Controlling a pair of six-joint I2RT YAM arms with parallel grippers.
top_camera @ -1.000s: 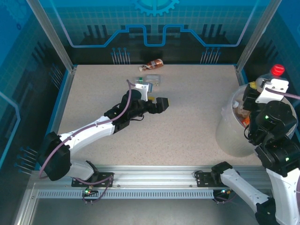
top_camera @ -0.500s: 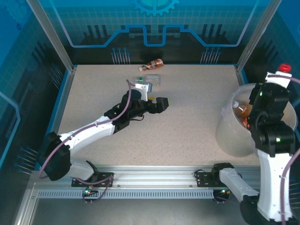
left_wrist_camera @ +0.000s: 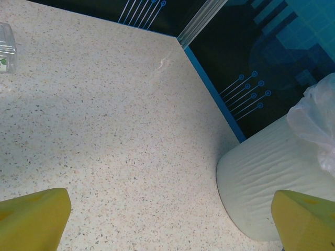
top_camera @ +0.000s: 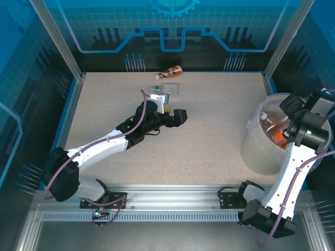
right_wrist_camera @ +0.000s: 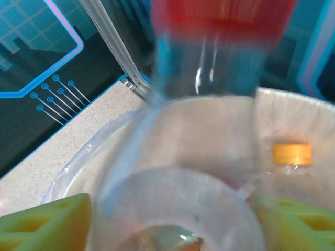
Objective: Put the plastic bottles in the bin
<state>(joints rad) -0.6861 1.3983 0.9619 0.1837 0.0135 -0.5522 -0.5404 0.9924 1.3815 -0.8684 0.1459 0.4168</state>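
Observation:
My right gripper hangs over the bin at the table's right edge, and its jaws stand open. A clear plastic bottle with a red cap is a blur between the green fingers, loose and pointing down into the bin. Inside lie other bottles, one with a yellow cap and one orange. My left gripper is open and empty over mid-table. Behind it lie clear bottles and a brown one near the back wall.
The bin's ribbed white wall with its plastic liner shows at the right of the left wrist view. One clear bottle sits at that view's top left. Blue walls and metal posts ring the speckled table.
The right wrist tipped forward over the bin and its jaws opened. The red-capped bottle, upright above the gripper earlier, has left the top view. The left arm stayed still.

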